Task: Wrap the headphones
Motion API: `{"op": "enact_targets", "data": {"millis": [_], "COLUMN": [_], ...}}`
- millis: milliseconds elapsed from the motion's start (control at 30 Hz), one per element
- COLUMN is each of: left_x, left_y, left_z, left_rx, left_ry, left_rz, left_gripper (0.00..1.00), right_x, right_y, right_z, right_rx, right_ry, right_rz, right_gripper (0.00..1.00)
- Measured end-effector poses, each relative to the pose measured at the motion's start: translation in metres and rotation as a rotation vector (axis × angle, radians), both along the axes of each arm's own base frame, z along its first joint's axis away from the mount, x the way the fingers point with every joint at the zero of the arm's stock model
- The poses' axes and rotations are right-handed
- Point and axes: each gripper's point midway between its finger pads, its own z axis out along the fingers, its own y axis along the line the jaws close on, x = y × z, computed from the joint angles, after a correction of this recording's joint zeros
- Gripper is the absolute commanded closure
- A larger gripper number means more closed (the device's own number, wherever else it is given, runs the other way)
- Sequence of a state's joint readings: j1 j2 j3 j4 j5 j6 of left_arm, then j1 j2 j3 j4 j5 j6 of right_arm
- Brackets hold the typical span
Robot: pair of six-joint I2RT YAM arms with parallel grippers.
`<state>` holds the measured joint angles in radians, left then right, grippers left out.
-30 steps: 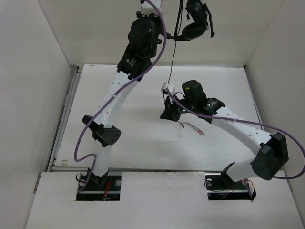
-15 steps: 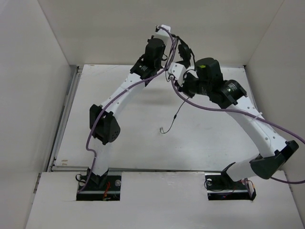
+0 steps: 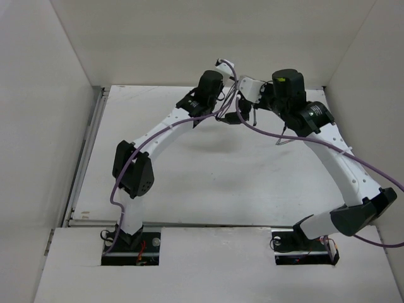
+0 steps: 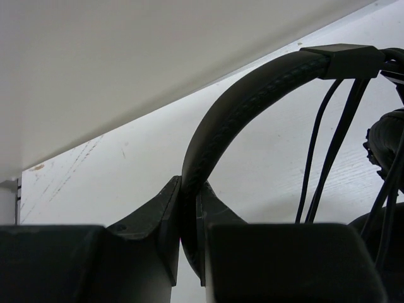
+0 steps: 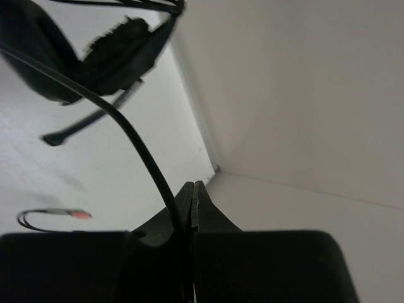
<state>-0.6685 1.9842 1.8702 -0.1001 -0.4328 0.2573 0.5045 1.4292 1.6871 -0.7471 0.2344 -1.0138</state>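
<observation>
the left gripper (image 4: 188, 211) is clamped on the headphones (image 4: 252, 104). its two fingers press on either side of the thin headband (image 4: 208, 145) right at their tips, and the band arcs up and away to the gripper's right. past that end of the band several strands of the thin black cable (image 4: 328, 139) hang down. an earcup (image 4: 386, 142) shows to the right of them, partly cut off by the frame edge. the headphones hang above the table (image 4: 95, 183), ahead of the gripper and near the wall (image 4: 126, 50).

the right gripper (image 5: 191, 196) has its fingers pressed together on the cable. the cable leaves the fingertips and curves away to the left, toward the earcup hanging ahead of and lower than this gripper. low to the gripper's left, a plug (image 5: 76, 214) with a reddish tip sits at the end of a small loop of cable. whether it touches the table i cannot tell. from above, the two grippers come nearly tip to tip, with the headphones between them.
</observation>
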Motion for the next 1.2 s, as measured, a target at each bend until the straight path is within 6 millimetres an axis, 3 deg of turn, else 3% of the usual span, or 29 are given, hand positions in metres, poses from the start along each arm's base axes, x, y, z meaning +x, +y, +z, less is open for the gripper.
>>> {"op": "enact_targets", "data": {"millis": [267,400,633,833,967,1200], "left_x": [-0.03,-0.047,-0.086,-0.114,-0.131,-0.151], "left_y": [0.007,-0.008,-0.04,-0.051,-0.054,-0.067], "left_z": [0.034,0.041,0.038,0.064,0.084,0.108], "left_rx": [-0.029,-0.044,-0.052,-0.102,-0.144,-0.199], "left_ry": [-0.012,-0.001,0.052,0.035,0.018,0.026], "left_rz": [-0.055,-0.125,-0.265,-0.33,-0.372,-0.443], "left_gripper": [1.0,1.0,1.0,1.0,1.0,1.0], "right_x": [0.031,0.043,0.06,0.069,0.073,0.075], "right_y": [-0.034,-0.037,-0.049,-0.069,-0.08,-0.076], "right_z": [0.031,0.038,0.047,0.045,0.036,0.011], "right_rx": [-0.083,-0.068,-0.019,0.039,0.123,0.409], "right_ry": [-0.186,-0.26,-0.372,-0.389,-0.364,-0.232], "right_rz": [-0.108,-0.127,-0.165,-0.206,-0.228,-0.201], "right_gripper": [0.99,1.0,1.0,0.98,0.89,0.84]}}
